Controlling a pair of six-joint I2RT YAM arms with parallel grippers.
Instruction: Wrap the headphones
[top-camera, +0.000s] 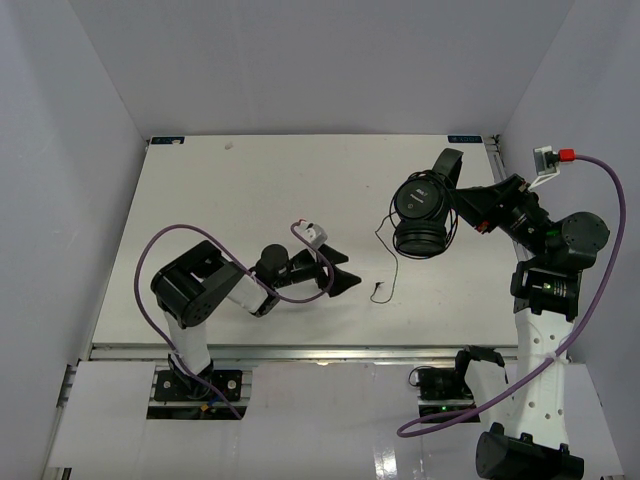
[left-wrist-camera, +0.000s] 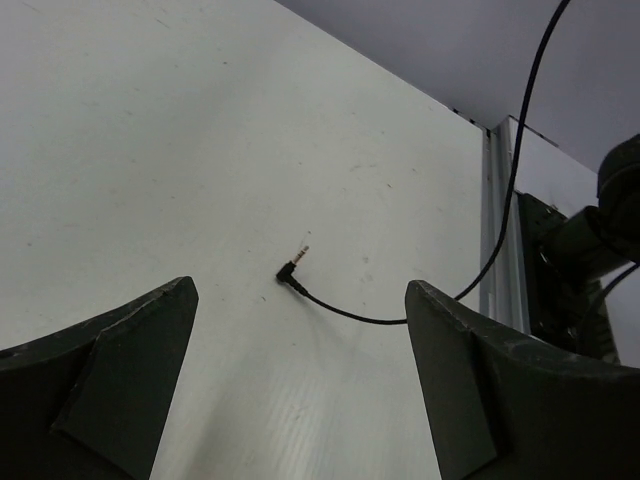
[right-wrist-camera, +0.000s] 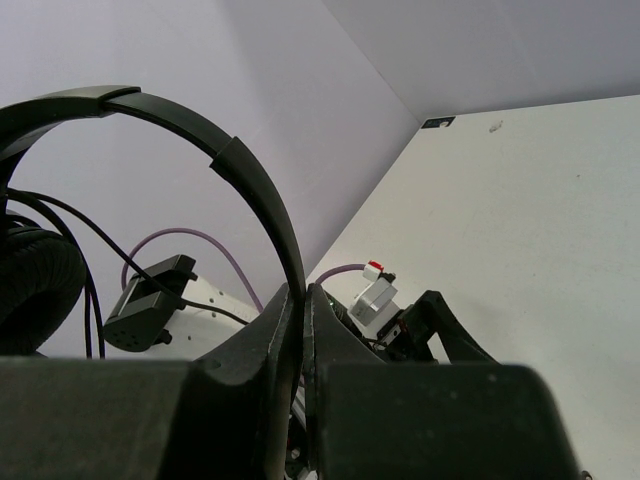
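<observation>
— Where are the headphones (top-camera: 422, 203) held?
— The headband is pinched between the closed fingers of the right gripper (right-wrist-camera: 303, 300), over the right side of the white table (top-camera: 230, 200). The cord (left-wrist-camera: 350, 317) is hung down and its plug (left-wrist-camera: 292, 270) is laid on the table.
— And the left gripper (left-wrist-camera: 300, 330)?
— Its jaws are spread wide with nothing gripped, and the plug is seen just ahead. Pale grey walls (top-camera: 60, 150) are seen around.

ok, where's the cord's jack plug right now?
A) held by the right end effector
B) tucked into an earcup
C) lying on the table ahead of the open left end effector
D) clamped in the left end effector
C: the jack plug lies on the table ahead of the open left end effector, untouched.
</observation>
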